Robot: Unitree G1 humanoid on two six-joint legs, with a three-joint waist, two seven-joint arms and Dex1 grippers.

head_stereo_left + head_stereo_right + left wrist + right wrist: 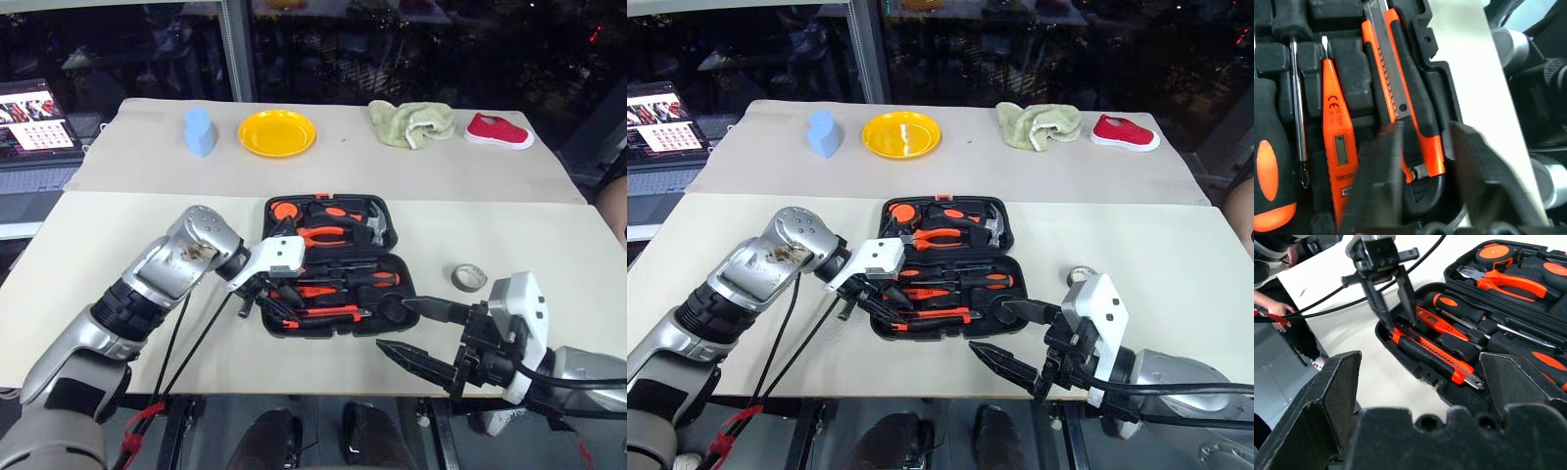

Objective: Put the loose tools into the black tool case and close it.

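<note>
The left gripper (263, 294) dips into the near-left corner of the open black tool case (327, 264), fingertips down among the orange-handled tools. Beyond it, in the far half of the case, sit the pliers (323, 235). To its right, over the table's near edge, the right gripper (416, 333) hangs with its black fingers spread wide, pointing toward the case. The small grey tape roll (469, 278) lies on the table beyond the right gripper, apart from the case.
</note>
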